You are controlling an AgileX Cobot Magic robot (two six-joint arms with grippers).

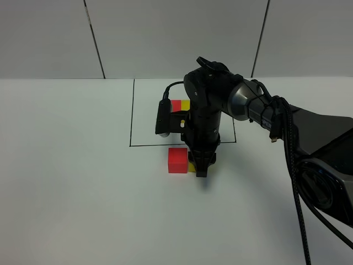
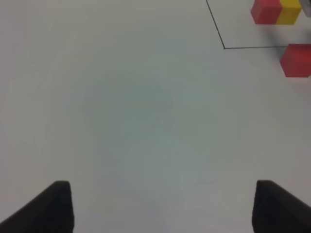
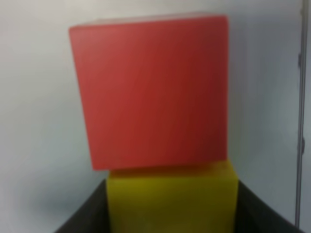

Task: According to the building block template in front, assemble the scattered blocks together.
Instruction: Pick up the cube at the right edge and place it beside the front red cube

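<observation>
The template (image 1: 180,105), a red cube joined to a yellow cube, sits inside the thin black rectangle (image 1: 132,118) and is partly hidden by the right arm. It also shows in the left wrist view (image 2: 275,12). The loose red cube (image 1: 177,160) lies just in front of the rectangle. My right gripper (image 1: 201,168) is shut on the loose yellow cube (image 1: 191,167), which touches the red cube's right side. In the right wrist view the yellow cube (image 3: 172,199) sits between the fingers (image 3: 82,221), against the red cube (image 3: 150,92). My left gripper (image 2: 163,206) is open and empty over bare table.
The white table (image 1: 71,182) spreads around the blocks. The right arm's black body and cables (image 1: 287,143) reach in from the right edge. In the left wrist view the loose red cube (image 2: 296,60) lies just outside the black line (image 2: 252,47).
</observation>
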